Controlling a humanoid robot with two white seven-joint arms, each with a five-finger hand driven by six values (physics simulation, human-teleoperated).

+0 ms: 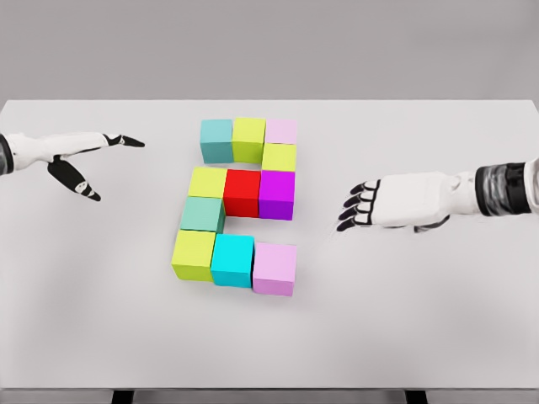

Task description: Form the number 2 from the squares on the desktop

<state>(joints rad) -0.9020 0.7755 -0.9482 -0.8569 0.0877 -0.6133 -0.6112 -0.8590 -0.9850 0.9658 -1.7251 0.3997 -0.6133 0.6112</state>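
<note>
Coloured cubes lie on the white table [421,320] in the shape of a 2. Top row: teal cube [216,140], yellow-green cube [248,139], pale pink cube [280,131]. Below it sits a yellow-green cube [279,157]. Middle row: yellow-green cube [206,182], red cube [242,192], magenta cube [276,194]. A sea-green cube [201,215] follows. Bottom row: lime cube [194,255], cyan cube [232,260], lilac cube [274,268]. My left hand [101,160] hovers at the far left, fingers spread, empty. My right hand [358,206] hovers right of the magenta cube, fingers relaxed, holding nothing.
Bare table surface surrounds the cube figure on all sides. The table's front edge runs along the bottom of the view, its far edge behind the top row.
</note>
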